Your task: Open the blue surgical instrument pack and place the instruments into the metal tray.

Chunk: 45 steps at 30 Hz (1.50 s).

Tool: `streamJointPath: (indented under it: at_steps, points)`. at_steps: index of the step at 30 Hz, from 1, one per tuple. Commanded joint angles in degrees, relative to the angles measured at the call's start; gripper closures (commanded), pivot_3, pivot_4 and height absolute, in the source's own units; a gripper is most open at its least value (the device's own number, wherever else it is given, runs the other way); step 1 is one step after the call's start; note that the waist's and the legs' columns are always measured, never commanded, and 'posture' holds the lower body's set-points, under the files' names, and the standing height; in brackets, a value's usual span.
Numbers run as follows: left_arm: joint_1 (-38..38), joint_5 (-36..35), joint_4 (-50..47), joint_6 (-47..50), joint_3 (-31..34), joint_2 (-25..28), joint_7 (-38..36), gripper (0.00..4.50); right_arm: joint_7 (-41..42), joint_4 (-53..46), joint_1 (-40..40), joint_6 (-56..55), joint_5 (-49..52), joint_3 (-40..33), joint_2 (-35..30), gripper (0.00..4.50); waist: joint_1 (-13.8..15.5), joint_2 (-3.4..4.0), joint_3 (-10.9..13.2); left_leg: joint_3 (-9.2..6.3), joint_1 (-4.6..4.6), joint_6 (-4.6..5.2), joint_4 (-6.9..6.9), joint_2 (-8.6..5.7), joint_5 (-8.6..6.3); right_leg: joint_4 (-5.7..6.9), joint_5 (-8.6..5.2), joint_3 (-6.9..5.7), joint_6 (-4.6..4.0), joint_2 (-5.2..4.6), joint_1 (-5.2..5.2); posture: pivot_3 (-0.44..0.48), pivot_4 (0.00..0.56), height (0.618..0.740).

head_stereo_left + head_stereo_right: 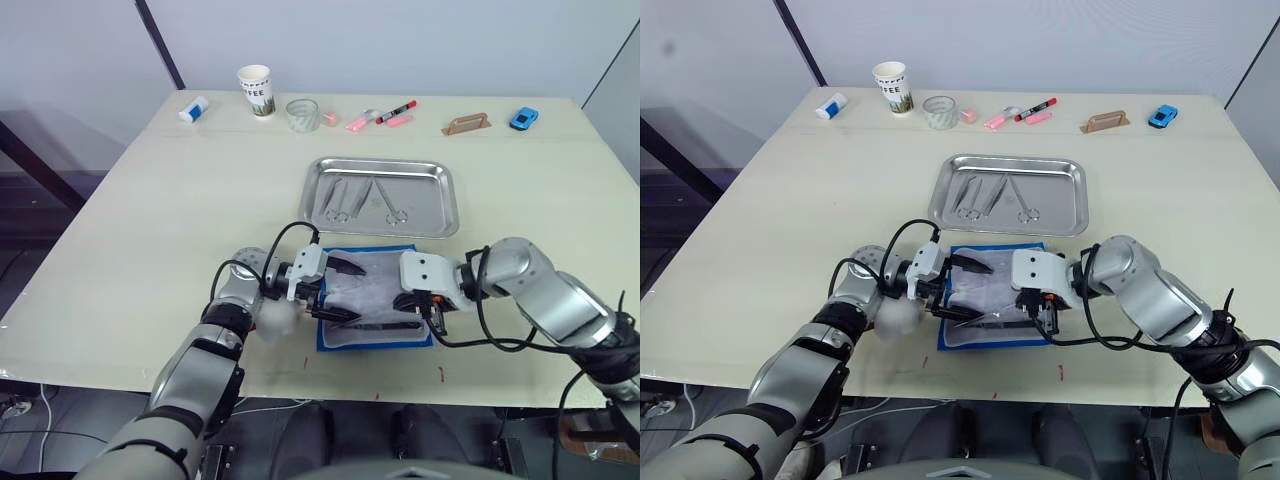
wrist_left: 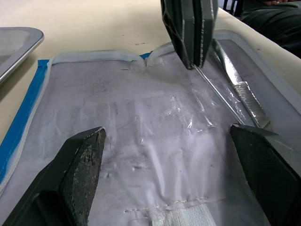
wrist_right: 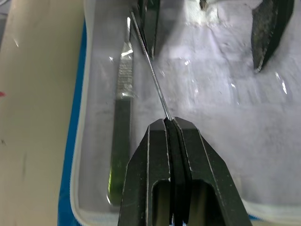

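While the blue surgical instrument pack (image 1: pixel 375 300) lies open on the table (image 1: pixel 150 200) just in front of the metal tray (image 1: pixel 381 196), the right gripper (image 3: pixel 170 125) sits over its pale lining, fingers pinched together on a thin metal probe (image 3: pixel 151 66). Beside the probe lies a flat scalpel handle (image 3: pixel 123 94). Across the lining, the left gripper (image 2: pixel 171 155) hovers with fingers spread wide, empty. Two scissors (image 1: pixel 340 200) and forceps (image 1: pixel 388 202) rest inside the tray.

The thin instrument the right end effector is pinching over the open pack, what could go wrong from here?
The right end effector grips the thin instrument by its very tip, so it could swing or slip out. The left end effector, open over the blue surgical instrument pack, sits near that rod and could knock it. A flat instrument beside it could get dragged on lifting.
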Motion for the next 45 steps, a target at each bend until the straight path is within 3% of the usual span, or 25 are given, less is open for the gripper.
streamJointPath:
  at_steps: [1,13,34,39,45]
  points:
    - [2.69,3.35,3.72,0.34,-1.72,0.05,-1.89,0.0,-0.1,-1.55,-1.06,-2.72,-0.32,-3.16,-1.46,4.4,-0.01,0.0,0.0,0.0,0.0,0.0,0.0,0.0,0.0,0.0,0.0,0.0,0.0,0.0,0.0,0.0,0.15,0.718]
    - [2.53,3.37,4.05,0.18,-1.75,-0.12,-1.89,0.0,-0.48,-0.23,2.18,-8.43,0.25,-7.61,-6.09,4.4,0.06,-0.01,0.01,0.01,-0.01,0.0,0.0,0.0,0.0,-0.02,0.0,0.0,0.0,-0.01,0.0,0.0,0.15,0.718]
    - [2.02,3.55,4.59,0.15,-1.62,0.07,-1.89,0.0,2.2,4.54,13.09,-19.16,2.71,-22.22,-16.52,4.4,0.12,0.01,0.0,0.04,0.01,0.0,0.0,-0.01,0.0,-0.02,0.0,0.03,0.01,-0.01,0.01,0.0,0.15,0.718]
    - [1.97,3.61,4.64,0.14,-1.56,-0.05,-1.89,0.0,1.63,3.97,15.11,-18.15,4.58,-25.04,-16.38,4.4,0.13,0.01,0.0,0.05,0.0,0.0,0.0,-0.01,0.0,-0.02,0.0,0.03,0.01,-0.01,0.01,0.0,0.15,0.718]
    - [2.0,3.65,4.56,0.17,-1.46,-0.37,-1.89,0.0,-3.38,2.29,13.0,-7.77,10.59,-28.59,-10.83,4.4,0.12,0.03,0.0,0.05,0.01,0.0,0.0,-0.01,0.0,-0.01,0.0,0.05,0.01,-0.01,0.01,0.0,0.15,0.718]
